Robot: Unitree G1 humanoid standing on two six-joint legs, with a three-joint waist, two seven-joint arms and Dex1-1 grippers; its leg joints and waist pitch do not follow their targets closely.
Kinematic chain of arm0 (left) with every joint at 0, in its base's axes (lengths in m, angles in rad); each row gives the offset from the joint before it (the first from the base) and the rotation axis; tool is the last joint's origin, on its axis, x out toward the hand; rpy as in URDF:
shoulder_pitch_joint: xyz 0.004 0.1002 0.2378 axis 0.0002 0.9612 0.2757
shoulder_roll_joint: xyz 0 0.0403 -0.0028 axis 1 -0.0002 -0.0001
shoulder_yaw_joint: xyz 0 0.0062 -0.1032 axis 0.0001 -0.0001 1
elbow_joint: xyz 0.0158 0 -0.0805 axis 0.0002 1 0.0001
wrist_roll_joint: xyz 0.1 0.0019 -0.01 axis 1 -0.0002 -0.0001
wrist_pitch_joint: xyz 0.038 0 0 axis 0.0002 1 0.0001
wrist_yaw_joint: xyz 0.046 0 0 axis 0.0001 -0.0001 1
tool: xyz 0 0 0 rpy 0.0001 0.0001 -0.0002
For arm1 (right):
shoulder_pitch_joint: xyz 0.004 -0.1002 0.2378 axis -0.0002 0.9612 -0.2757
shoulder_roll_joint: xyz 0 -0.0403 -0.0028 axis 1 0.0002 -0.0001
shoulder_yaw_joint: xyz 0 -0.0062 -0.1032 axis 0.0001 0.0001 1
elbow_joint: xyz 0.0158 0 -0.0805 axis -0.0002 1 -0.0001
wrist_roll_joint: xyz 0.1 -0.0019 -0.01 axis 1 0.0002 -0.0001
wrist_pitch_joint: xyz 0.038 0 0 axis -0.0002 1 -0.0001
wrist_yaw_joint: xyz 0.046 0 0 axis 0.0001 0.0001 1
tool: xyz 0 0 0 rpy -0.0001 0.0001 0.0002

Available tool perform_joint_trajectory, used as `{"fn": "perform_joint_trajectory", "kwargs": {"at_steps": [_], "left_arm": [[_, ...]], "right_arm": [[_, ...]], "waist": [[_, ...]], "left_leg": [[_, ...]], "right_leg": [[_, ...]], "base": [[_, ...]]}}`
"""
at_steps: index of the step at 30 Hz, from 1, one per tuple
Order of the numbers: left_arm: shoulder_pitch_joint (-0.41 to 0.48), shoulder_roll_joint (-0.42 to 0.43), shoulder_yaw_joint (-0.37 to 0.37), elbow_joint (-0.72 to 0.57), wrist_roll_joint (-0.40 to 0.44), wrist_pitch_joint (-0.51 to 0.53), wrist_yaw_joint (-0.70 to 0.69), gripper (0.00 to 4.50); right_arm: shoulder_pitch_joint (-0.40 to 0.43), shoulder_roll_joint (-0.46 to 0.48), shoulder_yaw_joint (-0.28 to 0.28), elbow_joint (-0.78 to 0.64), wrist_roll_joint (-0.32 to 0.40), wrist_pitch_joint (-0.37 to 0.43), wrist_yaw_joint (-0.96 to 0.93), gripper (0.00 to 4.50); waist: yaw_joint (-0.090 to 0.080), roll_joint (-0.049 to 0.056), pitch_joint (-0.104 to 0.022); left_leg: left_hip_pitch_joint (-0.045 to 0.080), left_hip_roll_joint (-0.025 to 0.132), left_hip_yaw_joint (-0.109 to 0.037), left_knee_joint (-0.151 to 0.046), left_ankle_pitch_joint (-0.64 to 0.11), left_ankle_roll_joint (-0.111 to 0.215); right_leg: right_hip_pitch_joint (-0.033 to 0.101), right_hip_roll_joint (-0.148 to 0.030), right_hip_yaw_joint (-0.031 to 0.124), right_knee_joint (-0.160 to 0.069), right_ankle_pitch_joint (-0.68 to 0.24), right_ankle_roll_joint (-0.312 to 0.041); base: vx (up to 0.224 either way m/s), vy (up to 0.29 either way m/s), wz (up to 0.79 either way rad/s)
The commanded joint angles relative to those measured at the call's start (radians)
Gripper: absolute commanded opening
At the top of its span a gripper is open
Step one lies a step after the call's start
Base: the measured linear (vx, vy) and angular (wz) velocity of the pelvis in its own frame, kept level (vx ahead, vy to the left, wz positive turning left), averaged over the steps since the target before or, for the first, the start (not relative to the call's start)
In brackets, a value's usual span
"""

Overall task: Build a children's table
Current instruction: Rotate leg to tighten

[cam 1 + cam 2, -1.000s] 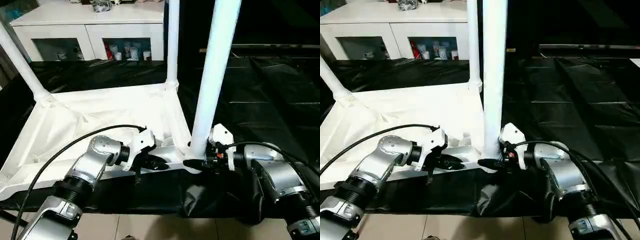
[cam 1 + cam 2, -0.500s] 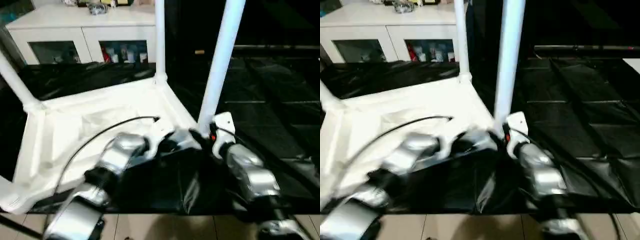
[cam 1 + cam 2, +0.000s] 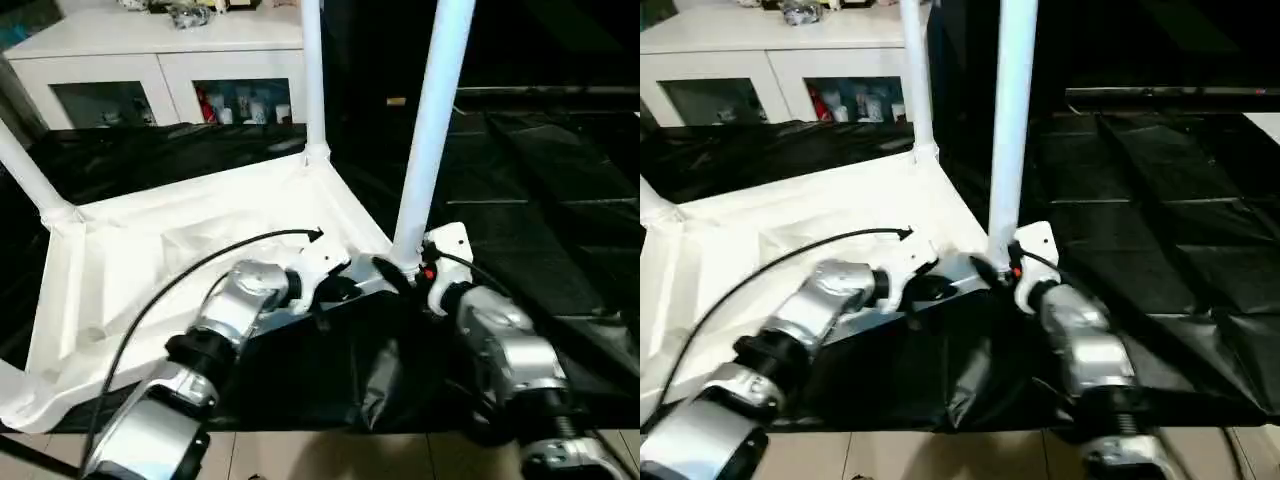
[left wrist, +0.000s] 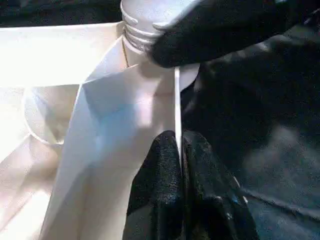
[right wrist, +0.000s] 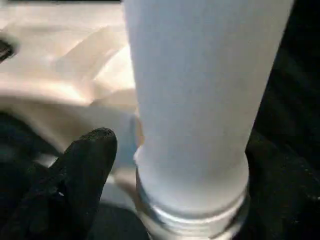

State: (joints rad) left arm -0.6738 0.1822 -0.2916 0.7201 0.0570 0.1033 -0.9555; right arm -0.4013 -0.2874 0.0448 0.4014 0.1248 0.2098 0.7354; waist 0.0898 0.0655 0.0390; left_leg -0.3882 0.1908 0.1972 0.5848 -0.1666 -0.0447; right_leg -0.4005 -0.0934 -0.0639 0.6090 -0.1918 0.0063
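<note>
Both silver forearms reach forward and inward over the black-draped worktop, meeting at the near right corner of the upturned tabletop. A white cabinet stands well beyond. The left gripper has its jaws together, pinching the tabletop's thin edge wall. The right gripper has its jaws apart around the base of the upright leg, one finger just beside it

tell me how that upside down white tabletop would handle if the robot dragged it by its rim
The tabletop looks like thin hollow plastic with ribs, so probably light and fairly stiff. Lying on the slick black sheet, it would likely slide easily. With four upright legs screwed in, it may wobble or tip if lifted by one edge.
</note>
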Motion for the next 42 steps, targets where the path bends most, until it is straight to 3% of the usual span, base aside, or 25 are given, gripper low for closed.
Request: {"fn": "perform_joint_trajectory", "kwargs": {"at_steps": [1,4,7,11,17,18,22,23,25,30,35,37,39,42], "left_arm": [[0.013,0.013,-0.016,-0.024,-0.017,-0.028,-0.055,0.0],[0.04,0.064,-0.031,-0.065,-0.031,-0.05,-0.154,0.0],[0.055,0.097,-0.042,-0.091,-0.037,-0.061,-0.209,0.0],[0.08,0.128,-0.037,-0.154,-0.069,-0.03,-0.277,0.0],[0.118,0.157,-0.036,-0.225,-0.101,0.004,-0.336,0.0],[0.12,0.159,-0.036,-0.227,-0.103,0.003,-0.337,0.0],[0.129,0.164,-0.039,-0.234,-0.101,0.003,-0.336,0.0],[0.131,0.165,-0.039,-0.237,-0.099,0.006,-0.335,0.0],[0.131,0.166,-0.039,-0.24,-0.099,0.008,-0.334,0.0],[0.141,0.173,-0.036,-0.252,-0.097,0.021,-0.33,0.0],[0.122,0.141,-0.018,-0.205,-0.072,0.021,-0.228,0.0],[0.088,0.102,0.001,-0.139,-0.047,0.021,-0.123,0.0],[0.037,0.047,0.019,-0.061,-0.025,0.02,0.004,0.0],[-0.02,-0.013,0.031,0.017,-0.001,0.027,0.142,0.0]], "right_arm": [[-0.002,-0.013,0.082,-0.064,0.04,-0.009,0.167,4.31],[-0.001,-0.099,0.094,-0.084,0.051,-0.007,0.306,4.31],[0.006,-0.146,0.109,-0.105,0.062,0.015,0.387,4.31],[0.01,-0.179,0.128,-0.111,0.065,0.016,0.44,4.31],[0.0,-0.17,0.14,-0.092,0.065,0.012,0.456,4.31],[0.0,-0.169,0.141,-0.092,0.065,0.015,0.459,4.06],[0.003,-0.157,0.143,-0.085,0.06,0.011,0.454,3.93],[0.004,-0.154,0.144,-0.085,0.06,0.012,0.454,3.64],[0.004,-0.154,0.145,-0.085,0.061,0.012,0.454,3.53],[0.015,-0.156,0.149,-0.091,0.066,0.012,0.453,3.11],[0.027,-0.125,0.121,-0.073,0.056,0.01,0.359,2.76],[0.022,-0.071,0.086,-0.029,0.026,0.008,0.204,2.73],[0.019,0.013,0.037,0.013,0.0,0.037,-0.01,2.7],[0.025,0.11,-0.006,0.025,-0.012,0.078,-0.21,2.69]], "waist": [[0.005,-0.02,-0.062],[0.005,-0.022,-0.062],[0.007,-0.026,-0.059],[0.008,-0.024,-0.058],[0.012,-0.023,-0.061],[0.013,-0.023,-0.06],[0.02,-0.025,-0.059],[0.021,-0.026,-0.059],[0.021,-0.026,-0.06],[0.021,-0.021,-0.061],[0.018,-0.021,-0.058],[0.015,-0.019,-0.054],[0.009,-0.017,-0.052],[0.0,-0.016,-0.054]], "left_leg": [[0.014,0.038,-0.021,-0.061,-0.203,0.072],[0.011,0.038,-0.018,-0.058,-0.192,0.09],[0.014,0.041,-0.017,-0.059,-0.214,0.087],[0.017,0.044,-0.019,-0.063,-0.233,0.068],[0.018,0.044,-0.017,-0.06,-0.203,0.074],[0.018,0.045,-0.017,-0.06,-0.204,0.074],[0.019,0.044,-0.017,-0.061,-0.211,0.062],[0.018,0.044,-0.017,-0.061,-0.208,0.061],[0.017,0.043,-0.018,-0.06,-0.203,0.061],[0.017,0.042,-0.018,-0.059,-0.196,0.063],[0.019,0.041,-0.02,-0.063,-0.229,0.044],[0.022,0.038,-0.018,-0.065,-0.252,0.032],[0.027,0.034,-0.022,-0.07,-0.292,-0.002],[0.025,0.034,-0.027,-0.076,-0.301,-0.024]], "right_leg": [[0.052,-0.054,0.036,-0.074,-0.131,-0.22],[0.051,-0.054,0.035,-0.071,-0.119,-0.237],[0.046,-0.054,0.036,-0.075,-0.17,-0.237],[0.044,-0.057,0.037,-0.074,-0.201,-0.238],[0.041,-0.054,0.038,-0.068,-0.152,-0.254],[0.04,-0.054,0.038,-0.068,-0.151,-0.254],[0.041,-0.055,0.039,-0.07,-0.175,-0.241],[0.041,-0.055,0.039,-0.069,-0.174,-0.239],[0.042,-0.055,0.039,-0.068,-0.171,-0.236],[0.042,-0.054,0.039,-0.067,-0.158,-0.239],[0.042,-0.054,0.038,-0.072,-0.19,-0.232],[0.036,-0.053,0.04,-0.08,-0.237,-0.221],[0.035,-0.056,0.039,-0.09,-0.329,-0.191],[0.038,-0.054,0.038,-0.088,-0.321,-0.174]], "base": [[0.0,0.0,0.0],[0.0,0.0,0.0],[0.0,0.0,0.0],[0.0,0.0,0.0],[0.0,0.0,0.0],[0.0,0.0,0.0],[0.0,0.0,0.0],[0.0,0.0,0.0],[0.0,0.0,0.0],[0.0,0.0,0.0],[0.0,0.0,0.0],[0.0,0.0,0.0],[0.0,0.0,0.0],[0.0,0.0,0.0]]}}
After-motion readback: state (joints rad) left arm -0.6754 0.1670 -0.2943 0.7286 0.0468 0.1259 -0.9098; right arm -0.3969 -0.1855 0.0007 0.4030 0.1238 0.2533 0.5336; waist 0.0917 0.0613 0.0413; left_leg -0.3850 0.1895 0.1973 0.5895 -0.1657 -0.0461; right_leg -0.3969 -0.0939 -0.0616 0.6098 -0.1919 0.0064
